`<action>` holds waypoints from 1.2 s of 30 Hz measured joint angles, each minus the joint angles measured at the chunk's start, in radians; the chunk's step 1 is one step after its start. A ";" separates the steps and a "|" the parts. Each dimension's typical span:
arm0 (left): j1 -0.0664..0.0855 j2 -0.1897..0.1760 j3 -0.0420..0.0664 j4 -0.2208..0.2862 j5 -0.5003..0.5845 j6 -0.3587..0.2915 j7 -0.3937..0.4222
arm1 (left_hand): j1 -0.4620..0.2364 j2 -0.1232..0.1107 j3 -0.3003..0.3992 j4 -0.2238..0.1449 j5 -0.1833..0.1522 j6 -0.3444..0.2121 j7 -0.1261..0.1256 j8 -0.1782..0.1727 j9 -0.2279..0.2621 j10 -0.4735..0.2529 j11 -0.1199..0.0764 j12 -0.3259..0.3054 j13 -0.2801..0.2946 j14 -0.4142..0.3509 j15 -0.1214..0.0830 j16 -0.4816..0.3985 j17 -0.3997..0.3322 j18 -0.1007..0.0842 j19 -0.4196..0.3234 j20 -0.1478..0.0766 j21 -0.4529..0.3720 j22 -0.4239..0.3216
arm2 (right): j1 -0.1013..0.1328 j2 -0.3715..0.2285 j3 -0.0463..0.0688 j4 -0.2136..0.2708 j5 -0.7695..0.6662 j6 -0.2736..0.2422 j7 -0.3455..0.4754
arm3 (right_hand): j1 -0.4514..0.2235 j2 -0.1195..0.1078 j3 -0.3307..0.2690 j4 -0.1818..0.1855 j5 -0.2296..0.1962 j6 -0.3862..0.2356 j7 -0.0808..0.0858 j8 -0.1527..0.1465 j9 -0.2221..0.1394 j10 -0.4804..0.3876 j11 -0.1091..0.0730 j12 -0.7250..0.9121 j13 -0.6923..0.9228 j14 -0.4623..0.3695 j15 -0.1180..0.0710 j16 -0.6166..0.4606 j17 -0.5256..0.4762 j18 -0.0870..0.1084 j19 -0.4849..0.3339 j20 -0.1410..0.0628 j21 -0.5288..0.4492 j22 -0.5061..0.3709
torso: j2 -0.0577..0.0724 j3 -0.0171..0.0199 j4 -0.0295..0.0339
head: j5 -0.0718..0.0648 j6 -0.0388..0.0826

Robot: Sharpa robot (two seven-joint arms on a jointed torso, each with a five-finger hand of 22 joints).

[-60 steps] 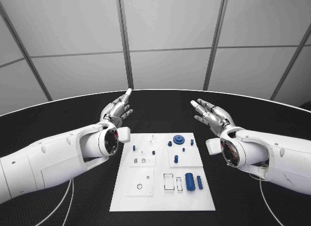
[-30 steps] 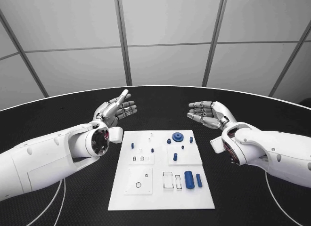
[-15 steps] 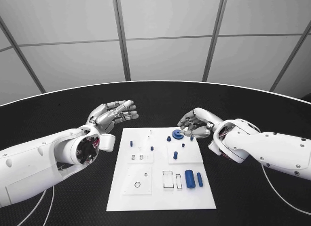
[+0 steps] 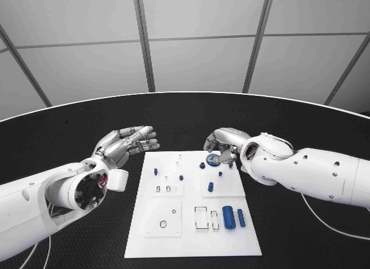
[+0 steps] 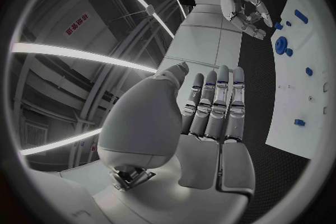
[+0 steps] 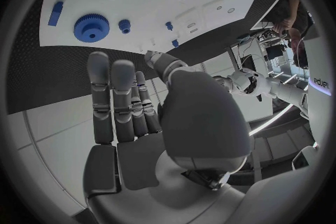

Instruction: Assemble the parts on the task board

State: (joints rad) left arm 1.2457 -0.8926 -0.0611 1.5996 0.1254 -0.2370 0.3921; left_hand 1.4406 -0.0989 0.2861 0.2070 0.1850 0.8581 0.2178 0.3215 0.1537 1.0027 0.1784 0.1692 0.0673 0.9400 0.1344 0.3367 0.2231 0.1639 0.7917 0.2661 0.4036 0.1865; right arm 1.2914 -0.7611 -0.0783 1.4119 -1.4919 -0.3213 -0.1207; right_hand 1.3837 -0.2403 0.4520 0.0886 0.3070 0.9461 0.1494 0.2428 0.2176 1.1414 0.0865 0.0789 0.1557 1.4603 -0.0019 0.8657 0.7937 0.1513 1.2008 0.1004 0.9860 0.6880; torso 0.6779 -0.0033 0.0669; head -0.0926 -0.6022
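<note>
The white task board (image 4: pixel 193 235) is lying on the black counter (image 4: pixel 64 151), carrying blue parts (image 4: pixel 228 214). The right hand (image 4: pixel 221 147) is hovering over the blue gear (image 6: pixel 91 27), fingers apart, gripping nothing. The left hand (image 4: pixel 124 143) is hanging open beside the board.

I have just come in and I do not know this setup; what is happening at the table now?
A robot with two white arms is working over a white task board on a black table. Its right hand is above the far end of the board, close to a round blue gear, and holds nothing. Its left hand is open beside the board's far left corner. Other small blue parts, such as a blue cylinder, lie untouched on the board.
</note>
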 measured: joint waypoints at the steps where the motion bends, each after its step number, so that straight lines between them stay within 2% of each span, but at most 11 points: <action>1: 0.001 -0.002 0.000 0.003 0.000 -0.001 0.000 | 0.000 0.000 0.000 0.000 0.000 0.000 0.000 0.000 -0.001 0.000 0.000 -0.001 0.000 0.000 0.000 0.000 0.000 0.000 0.000 0.000 0.000 0.000 | 0.003 0.005 0.000 -0.003 -0.014 0.006 -0.006 | -0.001 -0.001 0.006 0.000 0.000 -0.003 -0.003 0.000 0.005 -0.010 0.000 0.004 0.006 0.002 0.001 0.061 0.057 -0.012 0.022 0.000 0.048 0.064 | 0.004 -0.0001 0.0022 | -0.002 0.002; 2: 0.002 -0.004 0.000 0.005 0.000 -0.001 -0.001 | -0.005 -0.005 0.000 0.000 0.000 0.000 0.000 -0.004 -0.001 0.000 0.000 -0.004 0.000 0.000 0.000 0.000 0.000 0.000 0.000 0.000 0.000 0.000 | 0.006 0.009 0.000 -0.005 -0.026 0.012 -0.011 | -0.001 -0.001 0.014 -0.001 0.000 -0.005 -0.005 0.000 0.010 -0.020 0.002 0.005 0.011 0.002 0.001 0.130 0.124 -0.018 0.049 0.001 0.106 0.143 | 0.007 -0.0005 0.0043 | -0.004 0.003; 5: 0.007 -0.008 0.000 0.011 0.000 -0.004 -0.001 | -0.008 -0.008 0.007 0.001 0.000 0.000 0.000 -0.004 -0.001 0.000 0.000 -0.004 0.000 0.000 0.000 0.000 0.001 0.000 0.000 0.000 0.000 0.000 | 0.012 0.020 0.000 -0.011 -0.057 0.038 -0.025 | -0.009 -0.003 0.023 -0.001 -0.002 -0.015 -0.007 0.000 0.021 -0.039 0.007 0.005 0.020 0.002 0.002 0.251 0.239 -0.037 0.101 0.006 0.212 0.291 | 0.019 -0.0012 0.0111 | -0.009 0.008; 6: 0.008 -0.009 0.000 0.013 0.000 -0.005 -0.001 | -0.009 -0.009 0.007 0.001 0.000 0.000 0.000 -0.004 -0.001 0.000 0.000 -0.004 0.000 0.000 0.000 0.000 0.001 0.000 0.000 0.000 0.000 0.000 | 0.013 0.023 0.000 -0.012 -0.066 0.048 -0.030 | -0.010 -0.002 0.026 0.001 -0.004 -0.018 -0.010 0.000 0.024 -0.046 0.007 0.005 0.022 0.005 0.005 0.279 0.265 -0.047 0.115 0.007 0.240 0.331 | 0.023 -0.0017 0.0133 | -0.012 0.010; 9: 0.014 -0.012 0.000 0.017 0.000 -0.006 -0.001 | -0.009 -0.009 0.007 0.001 0.000 0.000 0.000 -0.004 -0.003 0.000 0.000 -0.010 0.000 0.000 0.000 0.000 0.001 0.000 0.000 0.000 0.004 0.000 | 0.016 0.031 0.000 -0.015 -0.088 0.080 -0.046 | -0.015 -0.008 0.031 0.000 -0.007 -0.022 -0.015 0.000 0.033 -0.049 0.010 0.005 0.028 0.005 0.005 0.359 0.343 -0.052 0.156 0.011 0.314 0.438 | 0.031 -0.0035 0.0181 | -0.017 0.012; 10: 0.016 -0.012 0.000 0.018 0.000 -0.006 -0.002 | -0.009 -0.009 0.008 0.003 0.000 0.000 0.000 -0.004 -0.003 0.000 0.000 -0.010 0.000 0.000 0.000 0.000 0.001 0.000 0.000 0.000 0.004 0.000 | 0.016 0.033 0.000 -0.016 -0.092 0.091 -0.051 | -0.015 -0.008 0.033 0.002 -0.011 -0.030 -0.016 0.000 0.035 -0.054 0.009 0.008 0.029 0.005 0.005 0.380 0.363 -0.066 0.165 0.012 0.332 0.465 | 0.034 -0.0036 0.0192 | -0.018 0.012; 19: 0.035 -0.019 0.000 0.030 0.000 -0.007 -0.004 | -0.014 -0.014 0.012 0.007 0.000 0.000 0.000 -0.008 -0.004 0.000 0.000 -0.013 -0.001 0.000 0.000 0.000 0.001 0.000 0.000 0.000 0.004 0.001 | 0.018 0.045 0.000 -0.029 -0.122 0.169 -0.082 | -0.017 -0.006 0.037 0.001 -0.011 -0.032 -0.017 0.000 0.045 -0.072 0.015 0.010 0.032 0.005 0.012 0.445 0.424 -0.067 0.191 0.017 0.385 0.546 | 0.052 -0.0067 0.0251 | -0.024 0.014; 21: 0.038 -0.022 0.000 0.033 0.000 -0.008 -0.005 | -0.014 -0.014 0.012 0.007 0.000 0.000 0.000 -0.008 -0.004 0.000 0.000 -0.015 -0.001 0.000 0.000 0.000 0.001 0.000 0.000 0.000 0.004 0.001 | 0.018 0.046 0.000 -0.030 -0.136 0.180 -0.087 | -0.026 -0.008 0.037 0.001 -0.011 -0.032 -0.017 0.000 0.048 -0.073 0.013 0.010 0.033 0.005 0.012 0.453 0.433 -0.078 0.195 0.021 0.395 0.561 | 0.055 -0.0074 0.0263 | -0.025 0.014; 30: 0.046 -0.028 0.000 0.037 0.000 -0.006 -0.007 | -0.014 -0.014 0.018 0.007 0.000 0.000 0.000 -0.008 -0.005 0.000 0.000 -0.018 -0.001 0.000 0.000 0.000 0.002 -0.001 0.003 -0.003 0.008 0.001 | 0.019 0.046 0.000 -0.033 -0.153 0.183 -0.099 | -0.026 -0.008 0.039 0.004 -0.011 -0.032 -0.017 0.000 0.054 -0.076 0.016 0.010 0.034 0.005 0.012 0.474 0.452 -0.082 0.220 0.021 0.424 0.610 | 0.068 -0.0090 0.0300 | -0.027 0.018; 36: 0.048 -0.031 0.000 0.038 0.000 -0.006 -0.008 | -0.018 -0.018 0.018 0.007 0.000 0.000 0.000 -0.008 -0.005 0.000 0.000 -0.018 -0.001 0.000 0.000 0.000 0.002 -0.001 0.003 -0.003 0.008 0.002 | 0.019 0.049 0.000 -0.037 -0.155 0.180 -0.102 | -0.031 -0.002 0.043 0.007 -0.011 -0.032 -0.017 0.005 0.059 -0.076 0.016 0.016 0.036 0.005 0.012 0.485 0.461 -0.082 0.227 0.021 0.440 0.620 | 0.077 -0.0066 0.0309 | -0.026 0.023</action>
State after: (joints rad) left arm 1.2939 -0.9235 -0.0611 1.6378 0.1257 -0.2428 0.3839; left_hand 1.4223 -0.1172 0.3040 0.2138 0.1850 0.8580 0.2177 0.3137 0.1492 1.0026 0.1785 0.1508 0.0667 0.9399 0.1345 0.3367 0.2246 0.1632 0.7951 0.2627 0.4116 0.1883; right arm 1.3100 -0.7124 -0.0786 1.3753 -1.6467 -0.1417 -0.2230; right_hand 1.3524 -0.2426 0.4946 0.0955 0.2961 0.9144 0.1320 0.2477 0.2763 1.0656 0.1025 0.0947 0.1919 1.4653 0.0102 1.3512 1.2549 0.0695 1.4282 0.1215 1.4257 1.3083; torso 0.7547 -0.0099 0.0978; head -0.1185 -0.5792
